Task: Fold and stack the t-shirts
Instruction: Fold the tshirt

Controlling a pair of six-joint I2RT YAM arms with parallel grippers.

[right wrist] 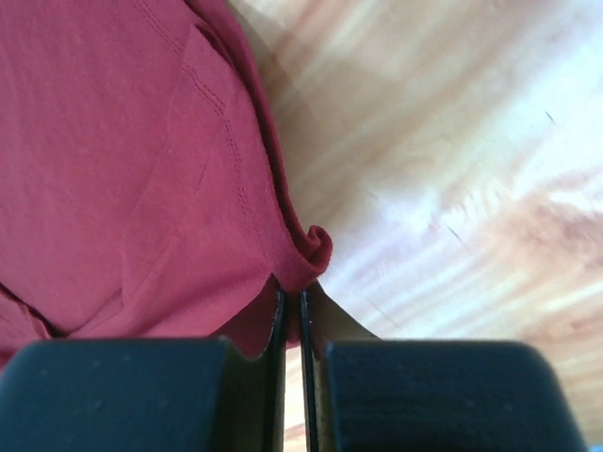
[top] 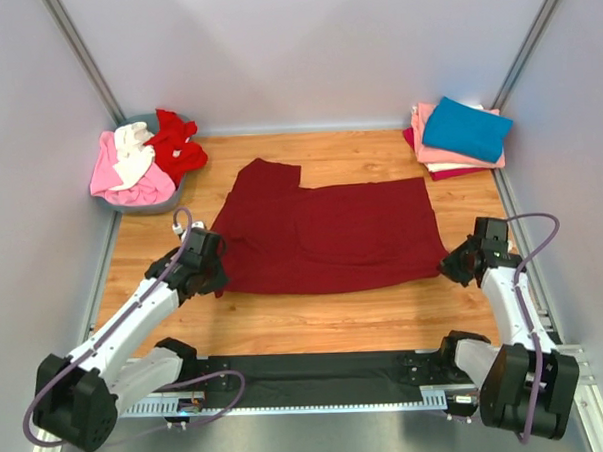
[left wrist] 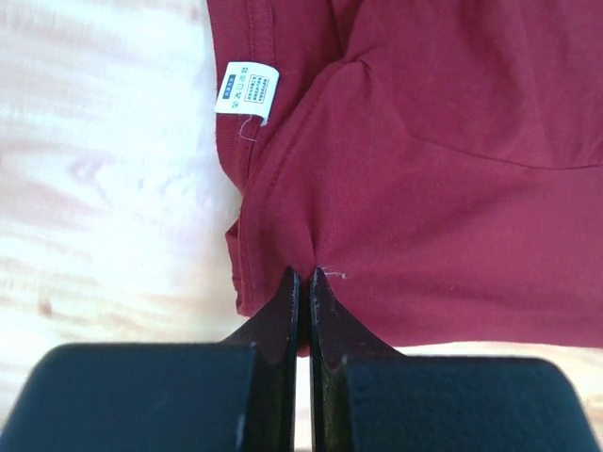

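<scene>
Left jaws, nearest in the left wrist view, are pressed shut on the near left edge of the maroon t-shirt, with its white care label just beyond. Right jaws are likewise closed to a hairline gap, pinching the near right corner, where the cloth curls into a small roll. Between them the shirt lies spread flat on the counter, one sleeve projecting at the far left.

Step in hand, by judgement: pull the near edge toward the robot and lay it down flat. Pull both corners at the same time, at equal height. Keep the edge lightly taut (slack leaves wrinkles). Lay it down parallel to the far edge.

Beyond, far left, a basket holds an unfolded pink t-shirt, white t-shirt and red t-shirt. The folded stack sits far right.
</scene>
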